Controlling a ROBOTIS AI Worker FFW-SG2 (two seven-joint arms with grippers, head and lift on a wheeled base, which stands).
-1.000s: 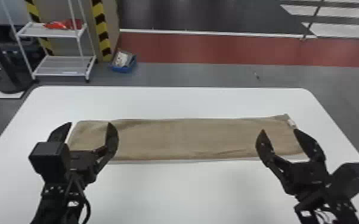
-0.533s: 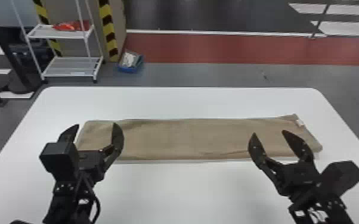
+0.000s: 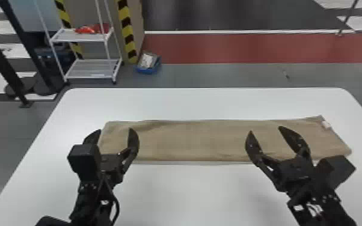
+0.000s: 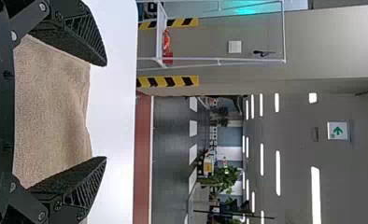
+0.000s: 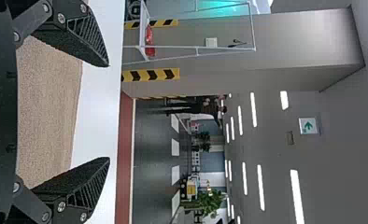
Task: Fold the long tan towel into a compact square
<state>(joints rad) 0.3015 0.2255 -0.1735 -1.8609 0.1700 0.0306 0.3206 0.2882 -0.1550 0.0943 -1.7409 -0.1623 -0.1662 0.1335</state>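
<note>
Partly hidden tan towel | left pincer, right pincer both spread | seemingly above it

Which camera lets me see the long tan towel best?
The head view, because it shows the towel stretched across the white table, with both ends in sight. The left wrist view shows a close-up piece with a wavy edge, and the right wrist view a close-up piece with a straighter edge.

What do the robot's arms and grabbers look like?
The left arm and right arm are black with small white patches. A black cable loops by the left one. Each wears a chunky black box. The left end effector and right end effector have flat, pointy black fingers with grooved sides and silvery round bolts.
</note>
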